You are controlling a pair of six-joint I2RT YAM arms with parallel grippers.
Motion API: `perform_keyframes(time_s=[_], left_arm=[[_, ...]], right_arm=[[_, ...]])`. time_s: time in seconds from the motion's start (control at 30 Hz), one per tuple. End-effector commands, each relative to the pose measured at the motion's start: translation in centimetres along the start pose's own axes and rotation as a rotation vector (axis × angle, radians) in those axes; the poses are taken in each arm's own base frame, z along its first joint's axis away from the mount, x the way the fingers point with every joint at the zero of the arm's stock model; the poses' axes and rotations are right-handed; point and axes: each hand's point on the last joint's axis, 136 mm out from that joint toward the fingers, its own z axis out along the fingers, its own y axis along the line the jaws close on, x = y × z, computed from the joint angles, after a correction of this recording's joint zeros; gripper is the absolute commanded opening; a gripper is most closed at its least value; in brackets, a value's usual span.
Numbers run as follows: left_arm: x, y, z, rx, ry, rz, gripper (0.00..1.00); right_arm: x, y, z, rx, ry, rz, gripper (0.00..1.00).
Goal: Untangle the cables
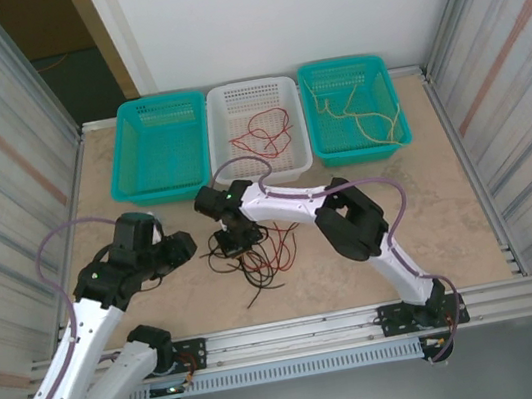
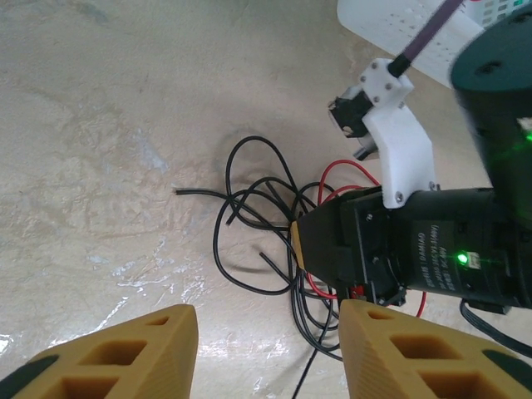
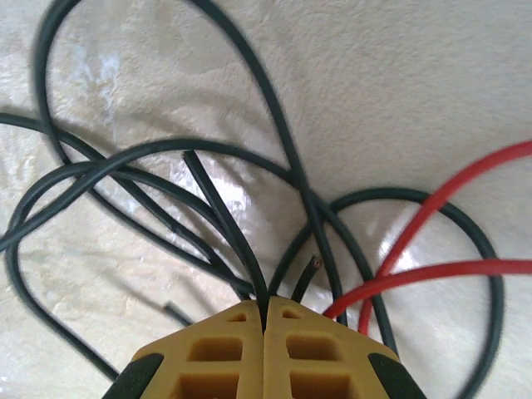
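Right wrist view: my right jaws are pressed together on a black cable of the tangled cables, lying on the surface before the baskets. My left jaws stand wide.

The cables on the table are black cables and red cables. The table surface is beige with a pale marbled pattern. The white basket contains more red strands, and the right teal basket contains yellow cables. The left teal basket is the same teal. All three baskets have a perforated grid pattern. The left gripper and right gripper have ochre-yellow fingers with black patches. The arm links are white and black, and the arm hoses are lilac.
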Motion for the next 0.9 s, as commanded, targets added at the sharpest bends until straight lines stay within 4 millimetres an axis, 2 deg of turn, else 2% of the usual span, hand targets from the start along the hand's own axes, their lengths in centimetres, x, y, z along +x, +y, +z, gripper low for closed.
perform_keyframes(time_s=[0.0, 0.1, 0.13, 0.2, 0.3, 0.37, 0.5, 0.67, 0.73, 0.87], left_arm=[[-1.2, -1.9, -1.3, 0.082, -0.040, 0.029, 0.51], [-1.6, -3.7, -1.7, 0.169, -0.047, 0.041, 0.52], [-1.8, -4.4, -1.8, 0.200, -0.051, 0.043, 0.52], [-2.0, -6.2, -2.1, 0.294, -0.046, 0.050, 0.53], [-2.2, -9.6, -3.0, 0.479, -0.040, 0.064, 0.57], [-2.6, -11.6, -4.0, 0.596, -0.048, 0.072, 0.62], [-3.3, -14.5, -6.6, 0.751, -0.083, 0.118, 0.64], [-3.2, -17.1, -9.9, 0.887, -0.129, 0.213, 0.77], [-2.9, -17.6, -10.1, 0.897, -0.122, 0.237, 0.77], [-2.9, -17.4, -8.4, 0.827, -0.083, 0.250, 0.63]], right_arm=[[-1.1, 0.7, -6.8, -0.028, -0.175, -0.019, 0.00], [-1.7, 0.5, -12.5, -0.048, -0.331, -0.018, 0.00], [-1.7, 0.4, -13.8, -0.056, -0.368, -0.023, 0.00], [-1.5, 0.4, -17.7, -0.094, -0.471, -0.039, 0.00], [-1.1, 0.1, -22.0, -0.134, -0.598, -0.063, 0.00], [-0.8, -0.4, -24.2, -0.145, -0.663, -0.058, 0.00], [-0.3, -1.2, -26.7, -0.164, -0.729, -0.047, 0.00], [0.0, -1.6, -27.4, -0.167, -0.754, -0.040, 0.00], [0.1, -1.5, -27.4, -0.175, -0.755, -0.041, 0.00], [0.2, -1.3, -27.1, -0.186, -0.747, -0.044, 0.00]])
